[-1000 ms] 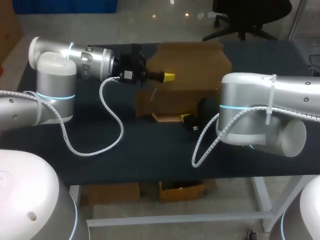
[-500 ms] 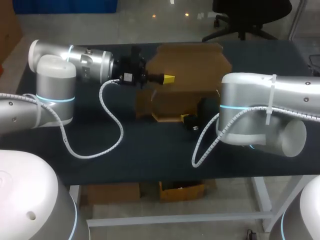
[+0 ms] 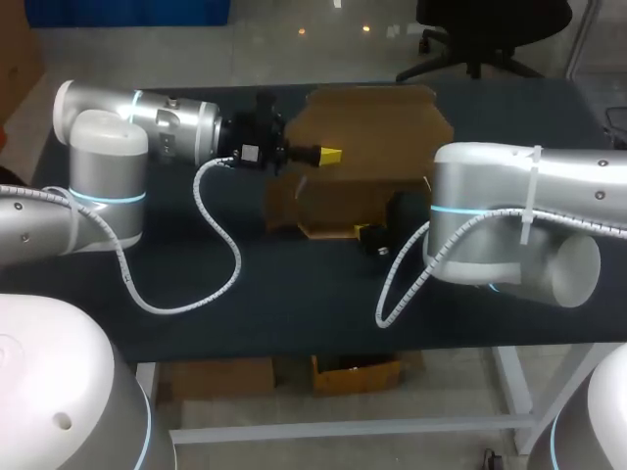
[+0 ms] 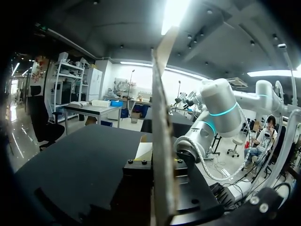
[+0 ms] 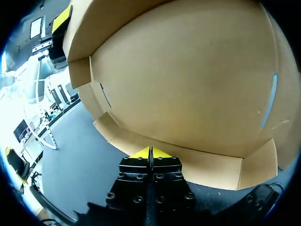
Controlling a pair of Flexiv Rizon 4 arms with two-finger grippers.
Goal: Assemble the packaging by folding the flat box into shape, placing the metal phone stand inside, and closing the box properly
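Left gripper (image 3: 329, 153) tight on the opened box (image 3: 377, 127); right gripper (image 5: 150, 151) pressed together at its base

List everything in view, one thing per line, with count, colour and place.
cardboard box: one, brown, mid-table, partly folded, hollow side facing the right arm
table: one, dark top, under everything
coiled cables: two, white, one hanging from each arm
left arm: one, silver-white, entering from the left
right arm: one, silver-white, entering from the right
left gripper: one, black with yellow tips, fingers shut on an upright side panel of the cardboard box
right gripper: one, black with yellow tips, shut on nothing, tips at the low front flap of the cardboard box
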